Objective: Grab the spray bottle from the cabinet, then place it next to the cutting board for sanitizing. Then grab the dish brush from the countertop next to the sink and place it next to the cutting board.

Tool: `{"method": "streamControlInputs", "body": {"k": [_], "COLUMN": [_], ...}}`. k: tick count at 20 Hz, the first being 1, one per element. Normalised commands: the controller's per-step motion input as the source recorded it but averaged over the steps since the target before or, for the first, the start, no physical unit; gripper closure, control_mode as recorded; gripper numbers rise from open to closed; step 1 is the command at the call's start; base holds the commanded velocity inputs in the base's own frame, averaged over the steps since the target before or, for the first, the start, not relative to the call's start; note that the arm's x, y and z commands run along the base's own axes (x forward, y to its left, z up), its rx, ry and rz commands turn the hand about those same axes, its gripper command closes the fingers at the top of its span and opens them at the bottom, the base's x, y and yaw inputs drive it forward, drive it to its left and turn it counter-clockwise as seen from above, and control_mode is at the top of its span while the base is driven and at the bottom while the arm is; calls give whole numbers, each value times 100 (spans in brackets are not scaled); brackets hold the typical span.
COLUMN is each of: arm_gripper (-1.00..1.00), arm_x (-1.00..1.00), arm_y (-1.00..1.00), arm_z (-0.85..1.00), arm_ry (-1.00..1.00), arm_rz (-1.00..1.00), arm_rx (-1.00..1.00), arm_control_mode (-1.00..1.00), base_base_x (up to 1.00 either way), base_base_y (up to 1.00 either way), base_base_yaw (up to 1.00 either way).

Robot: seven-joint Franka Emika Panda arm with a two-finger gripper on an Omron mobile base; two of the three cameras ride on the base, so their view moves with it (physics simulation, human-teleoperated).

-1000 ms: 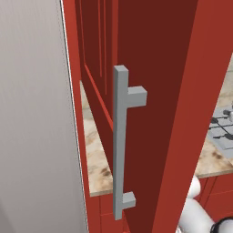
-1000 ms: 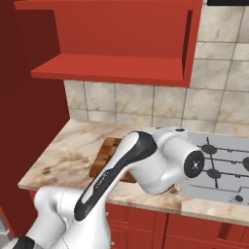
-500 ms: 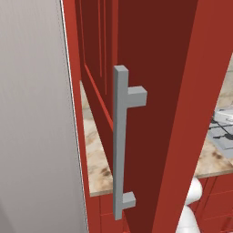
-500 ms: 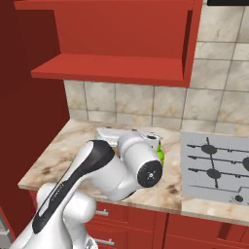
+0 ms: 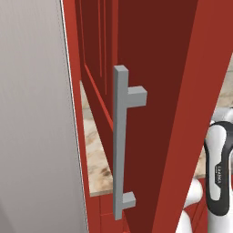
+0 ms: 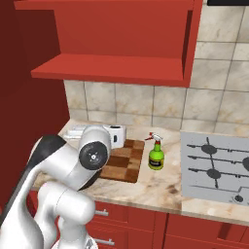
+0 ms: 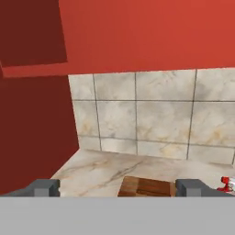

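I see the spray bottle [image 6: 156,153] standing upright on the worktop [image 6: 160,187], just beside the right edge of the cutting board [image 6: 122,160], and I think it is there because step 1 of the task is done: it is now close to the board, ready for cleaning it. The cabinet [image 5: 150,91] door hangs open in front of my left camera, with its long grey handle [image 5: 121,141] facing me, and I think it is open because the bottle came from inside. From the hand camera I can see my end effector [image 7: 117,187] with its 2 tips spread wide and nothing between them. It looks toward the tiled wall [image 7: 151,114] and down over the far end of the board [image 7: 147,186]. The red top of the bottle [image 7: 227,182] peeks in at the right side of that picture, past the right tip, so the bottle is off to the side and not in my grip. Step 2 is the dish brush, and I cannot find it or the sink from here. I think I must turn or drive to look for them next
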Motion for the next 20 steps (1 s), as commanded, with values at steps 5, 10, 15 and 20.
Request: {"method": "streamControlInputs", "body": {"k": [5,10,15,20], "arm_gripper": [-100,-100,-100,-100], "arm_x": [-2,-35,0,0], "arm_y": [23,17,0,0], "arm_z": [0,0,0,0], "arm_ry": [15,10,0,0], "arm_rz": [-11,-6,0,0], "arm_rx": [-13,-10,0,0], "arm_control_mode": [-100,-100,100,100], "base_base_x": [0,0,-94,-100], "base_base_y": [0,0,1,-17], "base_base_yaw": [0,0,-7,-16]}}
